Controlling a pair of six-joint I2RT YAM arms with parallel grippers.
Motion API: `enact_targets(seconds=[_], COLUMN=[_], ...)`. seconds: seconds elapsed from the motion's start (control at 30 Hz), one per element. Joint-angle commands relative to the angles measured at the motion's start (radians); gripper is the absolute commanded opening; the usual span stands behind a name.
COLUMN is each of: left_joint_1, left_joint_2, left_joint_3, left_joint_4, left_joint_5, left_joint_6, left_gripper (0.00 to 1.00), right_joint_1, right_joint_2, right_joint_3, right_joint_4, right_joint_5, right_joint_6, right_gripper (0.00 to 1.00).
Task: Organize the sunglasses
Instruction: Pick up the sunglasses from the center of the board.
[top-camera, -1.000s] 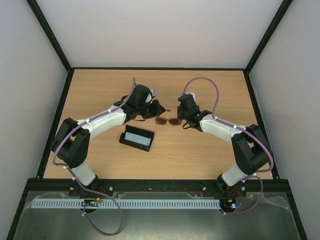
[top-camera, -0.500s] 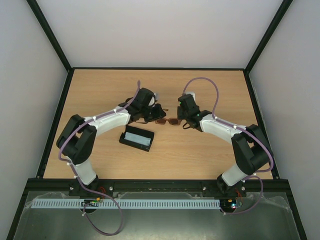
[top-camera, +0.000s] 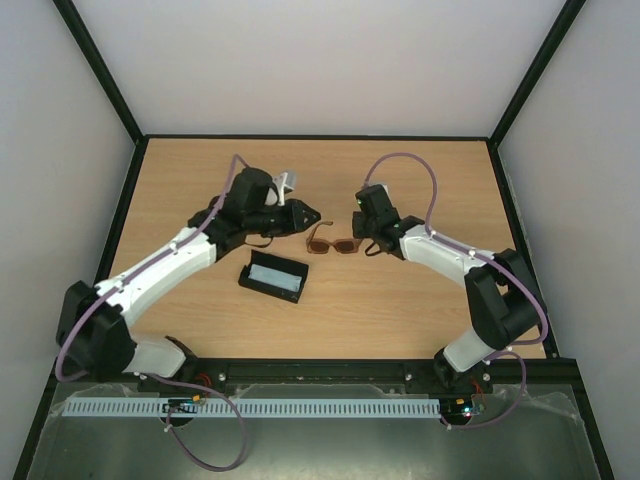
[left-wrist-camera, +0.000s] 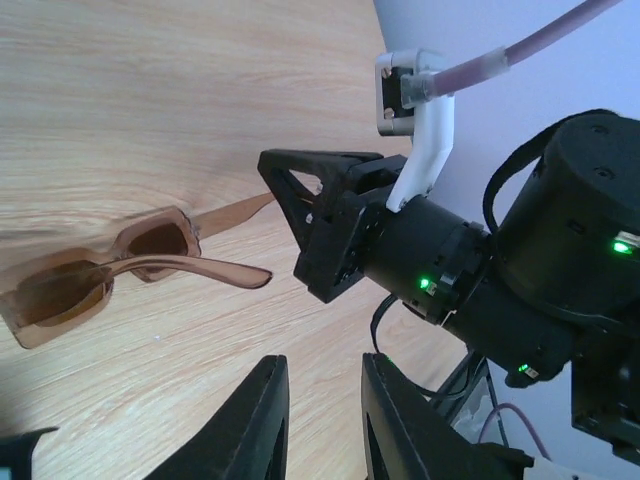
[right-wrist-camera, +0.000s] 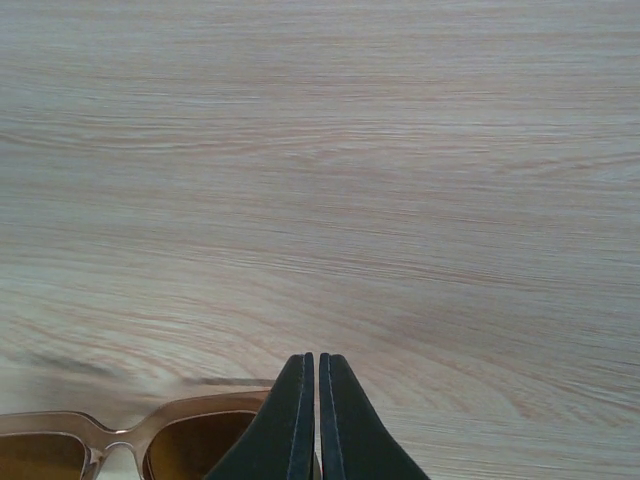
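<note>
The sunglasses (top-camera: 333, 242) lie on the wooden table between both arms, with an amber translucent frame and dark squarish lenses. In the left wrist view (left-wrist-camera: 95, 275) one thin arm sticks out from the frame's left end and the other reaches out to the right gripper's black fingers (left-wrist-camera: 322, 225). My right gripper (top-camera: 356, 236) is shut at the frame's right end, apparently pinching that arm. Its wrist view shows the jaws pressed together (right-wrist-camera: 319, 375) beside the frame corner (right-wrist-camera: 190, 420). My left gripper (top-camera: 316, 221) is open and empty (left-wrist-camera: 325, 400), just left of and above the sunglasses.
The black rectangular case (top-camera: 273, 276) lies open with its pale blue lining up, near-left of the sunglasses. Black rails and white walls border the table (top-camera: 420, 300).
My left arm has drawn back to the left and its gripper has come off the sunglasses, which now show in full. The right gripper has stayed at the frame's right end.
</note>
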Motion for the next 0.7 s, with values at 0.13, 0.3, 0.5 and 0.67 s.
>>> enact_targets(seconds=[0.13,0.3,0.5,0.67], left_joint_1=[0.083,0.173,0.264,0.319], left_joint_2=[-0.161,-0.220,-0.257,-0.265], left_joint_3=[-0.057,-0.123,-0.105,-0.132], left_joint_4=[-0.063,0.062,0.076,0.213], left_joint_5=[-0.062,0.120,0.336,0.581], left_joint_6=[0.049,0.107,0.175,0.098], left_gripper=[0.45,0.69,0.86,0.88], right_joint_1=[-0.088,-0.174,-0.189,-0.189], right_joint_2=[-0.060,-0.125,-0.178,-0.211], right_joint_3=[0.137,0.223,0.322,0.328], right_joint_4=[-0.168,-0.280,-0.409,-0.448], right_joint_5=[-0.306,-0.526,-0.743,-0.964], right_joint_6=[0.055,0.037,0.021,0.003], right_gripper=[0.01,0.01,0.01,0.01])
